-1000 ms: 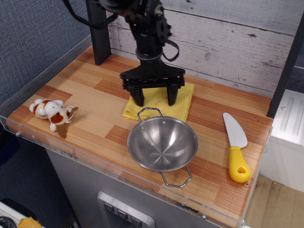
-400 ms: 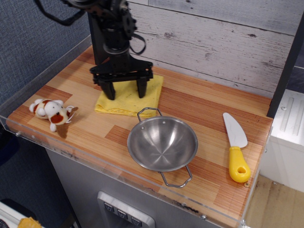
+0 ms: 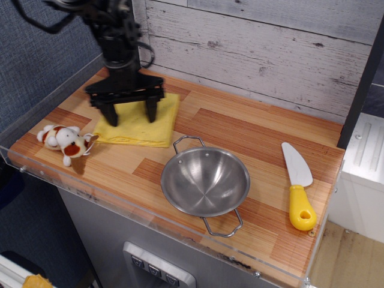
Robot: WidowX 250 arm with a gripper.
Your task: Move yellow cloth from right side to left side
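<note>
The yellow cloth (image 3: 161,125) lies flat on the wooden tabletop (image 3: 252,135), left of centre, just behind and left of the steel bowl. My black gripper (image 3: 130,116) stands upright over the cloth's middle. Its two fingers are spread wide, and both tips touch the cloth's surface. The left fingertip (image 3: 110,119) is near the cloth's left edge and the right fingertip (image 3: 151,114) is on its right half. Nothing is held between the fingers.
A steel bowl (image 3: 205,180) with wire handles stands at the front centre. A yellow-handled knife (image 3: 298,185) lies at the right. A white and brown plush toy (image 3: 66,144) lies at the left front, close to the cloth's left corner. A clear rim edges the table.
My gripper has slid left across the table with its fingers still spread. The yellow cloth has moved left under it, from behind the bowl towards the plush toy.
</note>
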